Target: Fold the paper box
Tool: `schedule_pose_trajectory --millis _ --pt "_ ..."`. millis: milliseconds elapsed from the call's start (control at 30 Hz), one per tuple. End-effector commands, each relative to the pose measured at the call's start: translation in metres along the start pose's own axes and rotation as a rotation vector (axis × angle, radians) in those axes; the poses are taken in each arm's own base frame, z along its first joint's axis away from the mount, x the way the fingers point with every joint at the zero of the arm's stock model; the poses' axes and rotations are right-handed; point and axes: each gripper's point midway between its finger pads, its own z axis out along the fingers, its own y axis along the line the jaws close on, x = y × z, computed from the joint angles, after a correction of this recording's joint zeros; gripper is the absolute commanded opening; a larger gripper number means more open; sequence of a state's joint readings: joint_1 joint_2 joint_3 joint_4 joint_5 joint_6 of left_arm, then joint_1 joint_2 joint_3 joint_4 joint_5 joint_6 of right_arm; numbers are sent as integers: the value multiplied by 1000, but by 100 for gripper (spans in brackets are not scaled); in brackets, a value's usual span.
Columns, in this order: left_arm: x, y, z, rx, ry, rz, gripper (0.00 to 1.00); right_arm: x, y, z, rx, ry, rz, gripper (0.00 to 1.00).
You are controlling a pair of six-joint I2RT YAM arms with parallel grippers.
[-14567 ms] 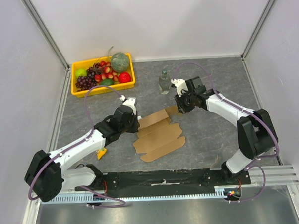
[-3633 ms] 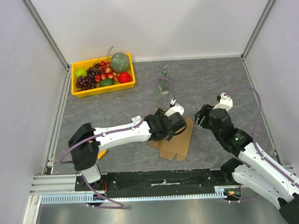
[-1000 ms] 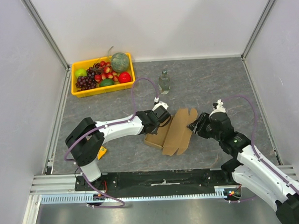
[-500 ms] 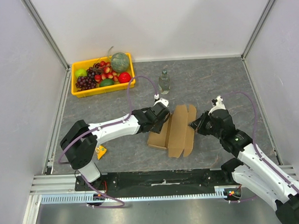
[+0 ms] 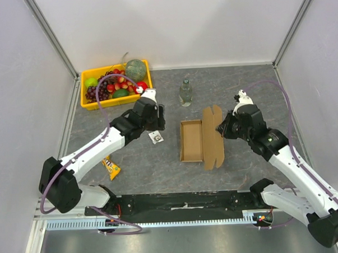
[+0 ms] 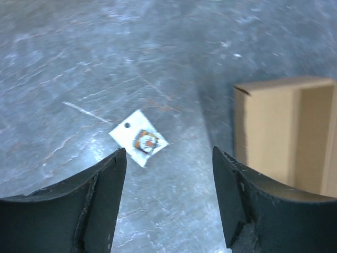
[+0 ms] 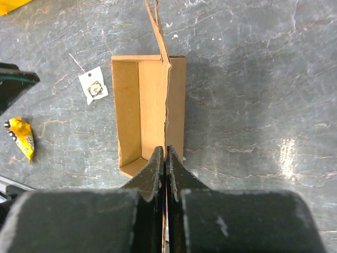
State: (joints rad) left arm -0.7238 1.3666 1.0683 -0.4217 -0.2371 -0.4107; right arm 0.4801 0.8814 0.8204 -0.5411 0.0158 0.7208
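Observation:
The paper box (image 5: 192, 141) is brown cardboard, a shallow open tray on the table with its lid flap (image 5: 216, 137) standing up along its right side. My right gripper (image 5: 222, 128) is shut on the top edge of that flap. The right wrist view shows the thin cardboard edge pinched in the right gripper (image 7: 165, 151), with the paper box (image 7: 142, 113) below. My left gripper (image 5: 155, 125) hangs open to the left of the box, apart from it. In its wrist view the left gripper (image 6: 168, 154) holds nothing, and the paper box (image 6: 284, 139) stands to the right.
A small white tag (image 5: 156, 137) lies under my left gripper, seen as the tag (image 6: 139, 144). A yellow tray (image 5: 117, 102) of fruit sits at the back left. A clear bottle (image 5: 185, 93) stands behind the box. A yellow packet (image 5: 110, 167) lies front left.
My left gripper let go of the box, opened and drew back to the left. My right gripper, shut on the flap, swung the box straight; it now lies as an open tray.

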Motion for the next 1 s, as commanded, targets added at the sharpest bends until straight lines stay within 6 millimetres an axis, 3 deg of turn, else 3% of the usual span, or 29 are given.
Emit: schedule_pose_trajectory --millis 0,167,333,533,800,967 --pt "16 33 18 -78 57 -107 76 -15 2 -12 30 40 -152 1" --pt "38 47 46 -133 149 -176 88 -18 6 -14 19 56 -180 1" --pt "51 53 72 -148 217 -232 89 -10 7 -14 -2 78 -180 1" --pt "71 62 90 -183 277 -260 81 -4 6 -15 -9 91 -181 2" --pt "92 55 98 -137 327 -290 77 -1 5 -13 -11 101 -188 2" --pt "102 53 104 -128 352 -291 67 2 3 -12 -12 106 -191 2"
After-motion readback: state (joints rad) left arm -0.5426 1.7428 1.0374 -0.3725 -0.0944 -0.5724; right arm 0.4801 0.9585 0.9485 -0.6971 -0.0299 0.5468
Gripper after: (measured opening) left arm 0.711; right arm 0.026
